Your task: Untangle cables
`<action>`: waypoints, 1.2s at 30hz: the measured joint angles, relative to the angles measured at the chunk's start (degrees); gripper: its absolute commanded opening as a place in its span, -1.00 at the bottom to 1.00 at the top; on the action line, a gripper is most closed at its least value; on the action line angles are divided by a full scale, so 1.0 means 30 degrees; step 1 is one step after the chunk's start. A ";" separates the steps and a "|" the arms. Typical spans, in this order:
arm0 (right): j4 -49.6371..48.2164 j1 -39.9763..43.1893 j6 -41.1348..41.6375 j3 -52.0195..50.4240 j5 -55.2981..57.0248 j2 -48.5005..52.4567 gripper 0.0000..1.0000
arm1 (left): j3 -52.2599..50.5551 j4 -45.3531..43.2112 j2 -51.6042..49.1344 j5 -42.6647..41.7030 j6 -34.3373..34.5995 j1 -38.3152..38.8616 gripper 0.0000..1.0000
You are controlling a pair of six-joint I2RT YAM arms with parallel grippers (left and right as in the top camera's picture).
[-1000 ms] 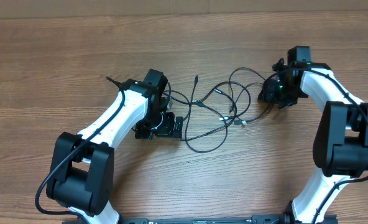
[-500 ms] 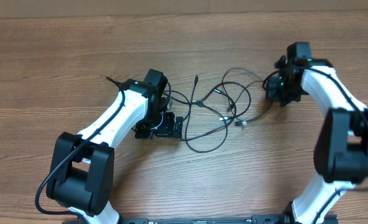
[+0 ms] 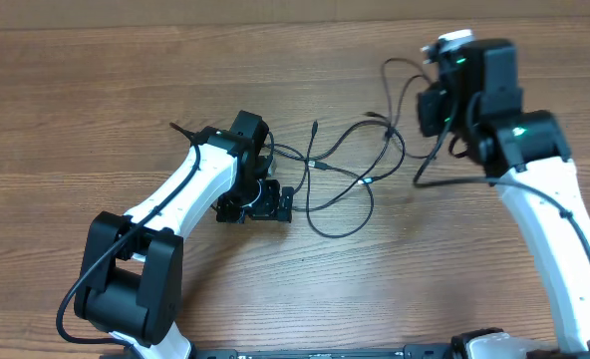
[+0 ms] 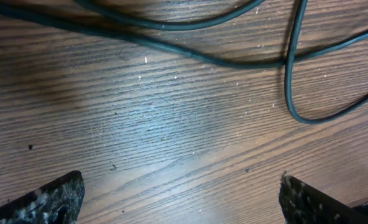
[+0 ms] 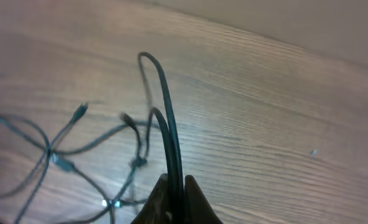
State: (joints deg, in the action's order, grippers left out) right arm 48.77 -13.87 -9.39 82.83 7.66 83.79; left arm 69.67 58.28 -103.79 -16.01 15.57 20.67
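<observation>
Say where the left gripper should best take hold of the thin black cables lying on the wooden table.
Probably the single-strand lower loop of the thin black cables, approached low from its left by the open left gripper, fingers straddling the strand: it lies flat, uncrossed and nearest that gripper.

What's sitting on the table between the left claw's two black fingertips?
Nothing: the left wrist view shows only bare wooden table between the open left gripper's fingertips; the thin black cables lie beyond them.
</observation>
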 measured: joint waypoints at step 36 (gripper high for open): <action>0.3861 0.3490 0.2208 -0.0539 -0.0299 0.4823 -0.92 | 0.0000 0.0000 0.0000 0.0000 0.0000 0.0000 0.99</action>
State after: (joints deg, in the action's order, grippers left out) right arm 60.36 -3.40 -2.76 81.21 6.76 98.26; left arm 69.67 58.28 -103.79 -16.01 15.57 20.67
